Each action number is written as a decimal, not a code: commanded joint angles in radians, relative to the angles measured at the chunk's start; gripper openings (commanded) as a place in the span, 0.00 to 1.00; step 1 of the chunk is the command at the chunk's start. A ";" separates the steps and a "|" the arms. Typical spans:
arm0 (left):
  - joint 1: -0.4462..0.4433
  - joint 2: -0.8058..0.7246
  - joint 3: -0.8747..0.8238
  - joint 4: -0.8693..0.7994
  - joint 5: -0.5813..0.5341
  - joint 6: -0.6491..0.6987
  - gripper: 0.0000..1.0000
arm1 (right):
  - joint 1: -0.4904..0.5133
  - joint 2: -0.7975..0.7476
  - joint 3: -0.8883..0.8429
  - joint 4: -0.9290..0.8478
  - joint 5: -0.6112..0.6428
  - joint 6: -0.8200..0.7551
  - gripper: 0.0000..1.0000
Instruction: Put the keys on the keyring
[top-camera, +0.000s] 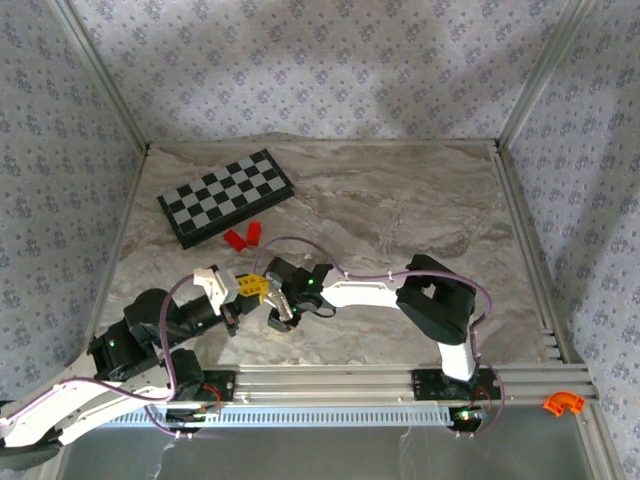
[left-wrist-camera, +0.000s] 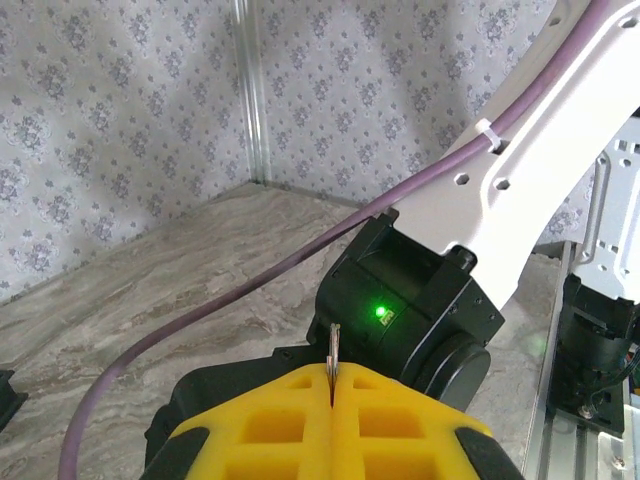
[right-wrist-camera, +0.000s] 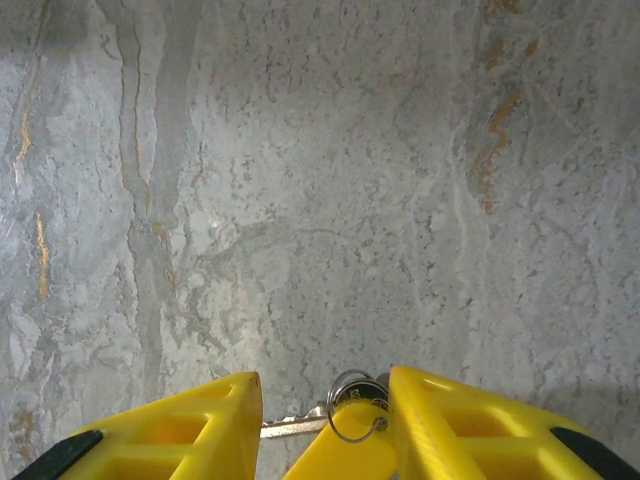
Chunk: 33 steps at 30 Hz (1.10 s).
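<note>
Two claws | left claw (left-wrist-camera: 332, 374) clamped on key (left-wrist-camera: 332, 347) | right claw (right-wrist-camera: 325, 385) apart, keyring (right-wrist-camera: 352, 402) between

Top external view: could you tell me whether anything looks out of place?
A small orange curved piece lies off the table, on the metal frame at the near right corner, apart from everything else. The chessboard sits slanted to the table's edges.

left arm (top-camera: 95, 398): white link at lower left, black joints, purple cable (top-camera: 172, 325) looped beside it. right arm (top-camera: 360, 293): white link at centre, bulky black joints, green LED (left-wrist-camera: 381, 312), white zip tie (left-wrist-camera: 487, 135) binding its cable. left gripper (left-wrist-camera: 331, 374), right gripper (right-wrist-camera: 325, 380): yellow pocketed pads, black edging.
</note>
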<state>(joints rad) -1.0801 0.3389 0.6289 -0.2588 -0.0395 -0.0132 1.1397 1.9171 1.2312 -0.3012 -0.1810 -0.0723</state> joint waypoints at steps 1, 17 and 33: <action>-0.007 -0.018 0.002 0.049 -0.006 -0.004 0.00 | 0.007 0.015 0.021 -0.036 -0.019 -0.018 0.39; -0.014 -0.033 -0.004 0.062 -0.009 0.002 0.00 | 0.009 0.058 0.075 -0.091 0.032 -0.042 0.24; -0.019 -0.042 -0.008 0.070 -0.007 0.007 0.00 | 0.008 0.031 0.065 -0.104 0.081 -0.032 0.05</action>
<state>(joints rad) -1.0916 0.3099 0.6178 -0.2356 -0.0425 -0.0120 1.1442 1.9659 1.2984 -0.3775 -0.1261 -0.1066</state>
